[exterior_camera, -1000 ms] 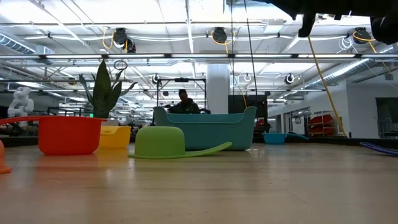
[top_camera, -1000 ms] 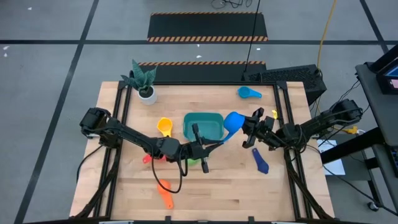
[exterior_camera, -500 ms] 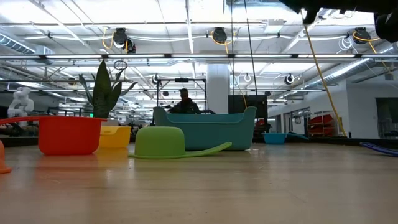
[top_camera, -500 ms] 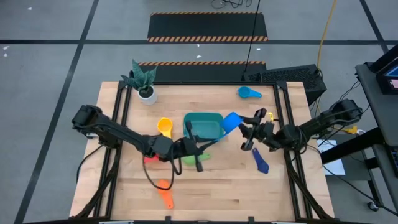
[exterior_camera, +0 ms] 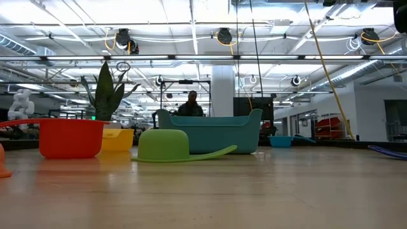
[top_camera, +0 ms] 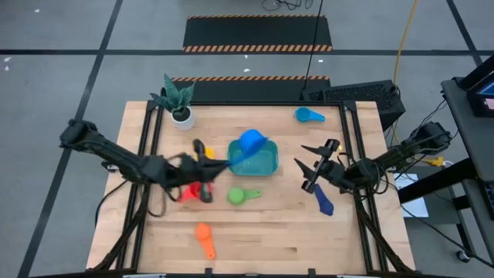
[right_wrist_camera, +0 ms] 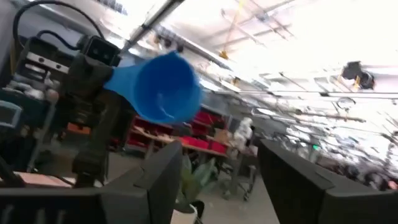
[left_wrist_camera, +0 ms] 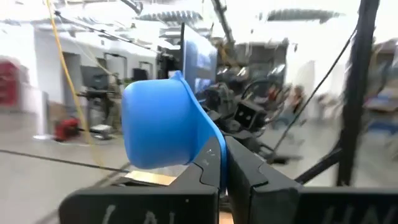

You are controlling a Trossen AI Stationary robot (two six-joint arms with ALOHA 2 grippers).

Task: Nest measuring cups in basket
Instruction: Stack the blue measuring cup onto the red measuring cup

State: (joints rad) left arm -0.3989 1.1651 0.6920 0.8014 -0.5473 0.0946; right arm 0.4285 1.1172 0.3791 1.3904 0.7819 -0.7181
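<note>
High view: the big blue measuring cup [top_camera: 250,141] hangs over the teal basket [top_camera: 261,164], pinched by its flat handle in the left claw [top_camera: 218,164], whose fingers are clamped tight on it. The left wrist view shows the bowl [left_wrist_camera: 163,127] standing out past the dark fingers [left_wrist_camera: 249,176] — held by the handle, I judge, so the bowl is free to go down into the basket first as the base of the nest.

The other cups wait on the desk [top_camera: 270,232]: yellow [top_camera: 208,153] and red [top_camera: 189,193] just left of the basket, green [top_camera: 243,196] below it, orange [top_camera: 204,238] farther toward the front edge, light blue [top_camera: 309,116] near the far right corner, dark blue [top_camera: 323,199] on the right.

The right claw [top_camera: 310,167] stands spread wide and empty to the right of the basket — clear of the blue cup, just above the dark blue one. A potted plant [top_camera: 178,101] sits at the far left corner.
</note>
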